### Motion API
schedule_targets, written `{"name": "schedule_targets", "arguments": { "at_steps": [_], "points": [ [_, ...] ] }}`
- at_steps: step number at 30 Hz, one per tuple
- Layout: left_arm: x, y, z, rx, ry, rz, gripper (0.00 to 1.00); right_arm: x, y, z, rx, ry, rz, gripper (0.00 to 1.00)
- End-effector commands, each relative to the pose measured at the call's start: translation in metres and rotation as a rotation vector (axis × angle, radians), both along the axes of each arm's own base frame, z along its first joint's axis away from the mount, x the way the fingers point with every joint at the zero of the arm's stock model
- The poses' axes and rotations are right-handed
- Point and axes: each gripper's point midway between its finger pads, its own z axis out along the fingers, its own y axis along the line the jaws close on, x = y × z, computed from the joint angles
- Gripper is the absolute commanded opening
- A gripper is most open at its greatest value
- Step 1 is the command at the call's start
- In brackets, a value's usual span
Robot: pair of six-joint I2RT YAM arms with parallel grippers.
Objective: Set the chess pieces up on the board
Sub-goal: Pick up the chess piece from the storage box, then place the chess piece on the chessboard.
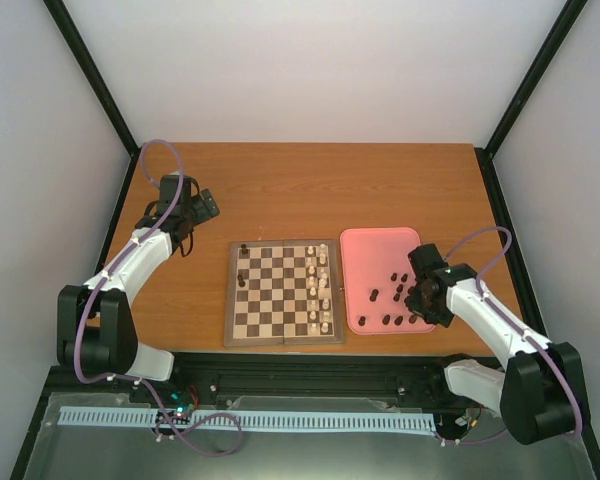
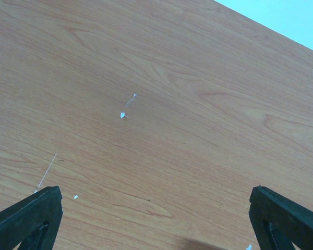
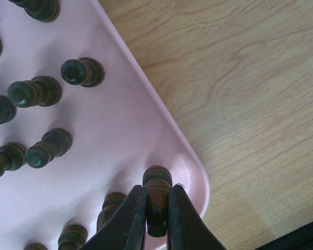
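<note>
The wooden board (image 1: 280,343) lies mid-table with two dark chess pieces (image 1: 242,279) on its left side and cream pieces (image 1: 321,290) along its right. Several more dark pieces (image 1: 388,296) stand or lie on the pink tray (image 1: 365,250). My right gripper (image 1: 423,300) hangs over the tray's near right corner. In the right wrist view that gripper (image 3: 157,208) is shut on a dark chess piece (image 3: 157,185) just inside the tray's rim (image 3: 195,166). My left gripper (image 2: 156,224) is open over bare wood, with nothing between its fingers (image 2: 26,219).
The left arm (image 1: 150,245) reaches toward the table's far left, well away from the board. Loose dark pieces (image 3: 82,72) lie close to the held one in the tray. Black frame posts stand at the table's sides.
</note>
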Motion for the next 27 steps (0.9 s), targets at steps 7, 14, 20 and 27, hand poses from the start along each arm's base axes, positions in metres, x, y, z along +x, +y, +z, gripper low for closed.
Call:
{"name": "schedule_targets", "arguments": {
  "at_steps": [7, 14, 20, 27],
  "points": [
    [0.009, -0.001, 0.014, 0.014, -0.037, -0.005, 1.0, 0.02, 0.0, 0.04, 0.009, -0.122, 0.004, 0.03],
    [0.012, -0.001, 0.013, 0.017, -0.03, -0.006, 1.0, 0.07, 0.023, 0.08, 0.033, -0.263, 0.121, 0.03],
    [0.012, 0.0, 0.013, 0.022, -0.03, 0.0, 1.0, 0.118, 0.082, 0.119, -0.017, -0.38, 0.314, 0.03],
    [0.014, 0.002, 0.01, 0.032, -0.016, 0.009, 1.0, 0.153, 0.205, 0.138, -0.021, -0.437, 0.596, 0.03]
  ]
}}
